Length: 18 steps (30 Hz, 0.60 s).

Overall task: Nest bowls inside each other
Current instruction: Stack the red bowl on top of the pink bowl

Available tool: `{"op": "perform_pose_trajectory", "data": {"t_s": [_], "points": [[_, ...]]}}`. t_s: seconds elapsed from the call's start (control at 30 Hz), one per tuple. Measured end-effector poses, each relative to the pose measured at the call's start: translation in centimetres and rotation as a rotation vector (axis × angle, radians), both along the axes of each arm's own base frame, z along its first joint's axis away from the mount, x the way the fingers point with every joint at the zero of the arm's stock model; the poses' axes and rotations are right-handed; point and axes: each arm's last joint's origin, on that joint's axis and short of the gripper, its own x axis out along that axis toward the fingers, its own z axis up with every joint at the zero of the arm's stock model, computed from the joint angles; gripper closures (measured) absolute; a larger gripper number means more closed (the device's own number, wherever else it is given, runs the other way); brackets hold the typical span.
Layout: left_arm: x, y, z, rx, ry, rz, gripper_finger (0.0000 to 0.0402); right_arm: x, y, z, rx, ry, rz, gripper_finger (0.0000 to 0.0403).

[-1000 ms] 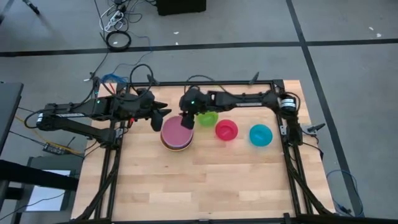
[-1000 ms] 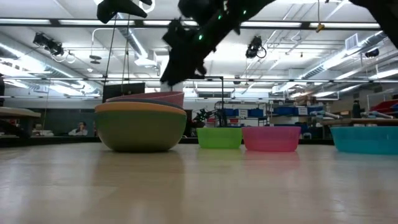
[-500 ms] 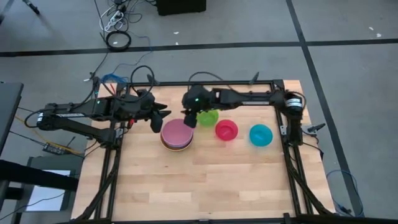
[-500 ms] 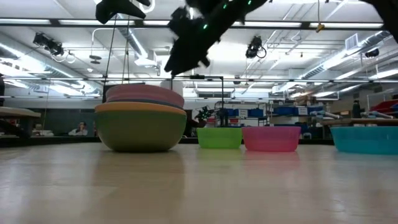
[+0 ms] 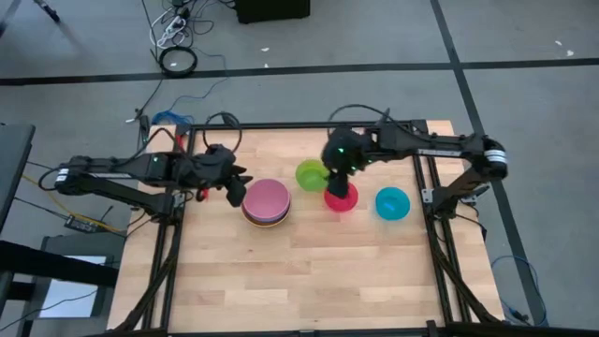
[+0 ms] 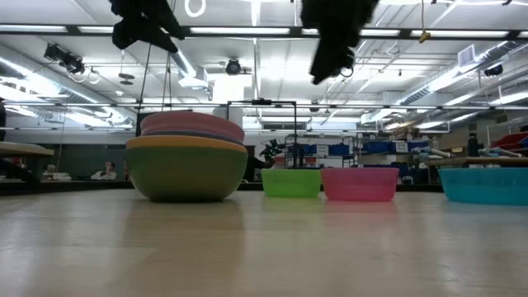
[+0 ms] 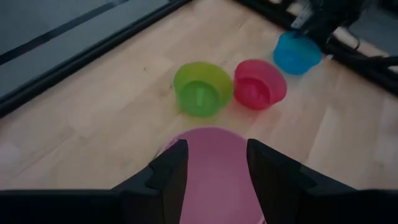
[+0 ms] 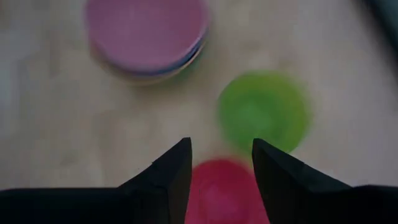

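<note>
A stack of bowls (image 5: 267, 202) stands left of the table's middle, resting on its dark green bottom bowl (image 6: 186, 175), with an orange one, a dark blue one and then a pink bowl (image 7: 217, 155) on top. To its right, a lime green bowl (image 5: 312, 174), a red bowl (image 5: 341, 197) and a teal bowl (image 5: 392, 203) each sit alone on the wood. My left gripper (image 7: 216, 147) hovers open just left of the stack, above its rim. My right gripper (image 8: 221, 147) hangs open above the red bowl (image 8: 227, 186), beside the lime one (image 8: 264, 112). Both are empty.
Black frame rails (image 5: 299, 124) run along the table's far, left and right edges. Bare wood (image 5: 299, 271) takes up the near half of the table. Beyond the table, a person (image 6: 106, 171) sits far off in the room.
My right gripper has left the stack's right rim, risen, and swung toward the table's right edge; it now hangs over the red bowl. My left gripper has sunk a little toward the stack. The bowls stand where they were.
</note>
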Motion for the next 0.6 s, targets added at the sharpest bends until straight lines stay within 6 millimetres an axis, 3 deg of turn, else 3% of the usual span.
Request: {"op": "perform_pose_trajectory", "data": {"t_s": [0.27, 0.6], "points": [[0.4, -0.1, -1.7, -0.026, -0.007, 0.021, 0.0229, -2.7, 1.3, -5.4, 0.176, 0.144, -0.006, 0.0237], [1.0, -0.1, -1.2, 0.011, -0.070, -0.004, 0.0229, -2.2, 2.5, -9.7, 0.228, 0.158, 0.033, 0.0223]]}}
